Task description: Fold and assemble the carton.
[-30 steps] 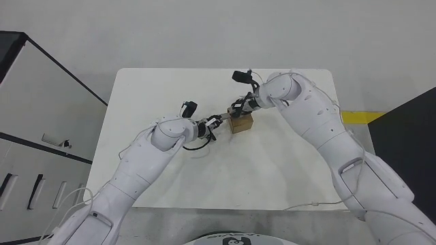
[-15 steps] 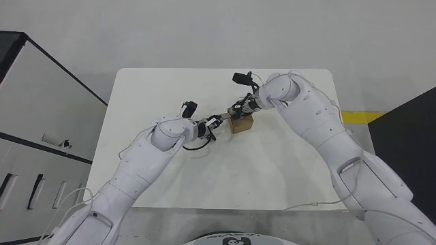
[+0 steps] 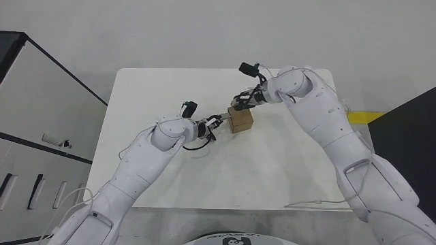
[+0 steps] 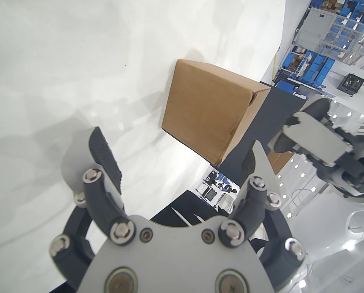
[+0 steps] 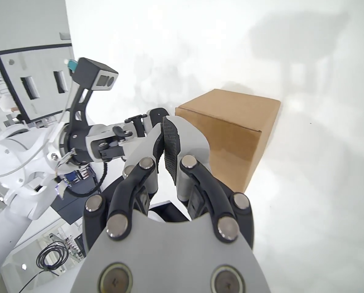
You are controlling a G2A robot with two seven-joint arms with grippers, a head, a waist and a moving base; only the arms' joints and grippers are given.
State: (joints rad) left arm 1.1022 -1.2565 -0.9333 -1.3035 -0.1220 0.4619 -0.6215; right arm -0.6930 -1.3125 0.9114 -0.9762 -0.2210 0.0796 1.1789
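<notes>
Pulling back over the last second, the right end effector (image 5: 167, 135) is hovering pinched shut and empty beside the carton (image 3: 240, 119) sitting on the desk (image 3: 170, 88), while the left end effector (image 4: 177, 147) is waiting wide open nearby, so, unheld, it is probably risking springing back open.
</notes>
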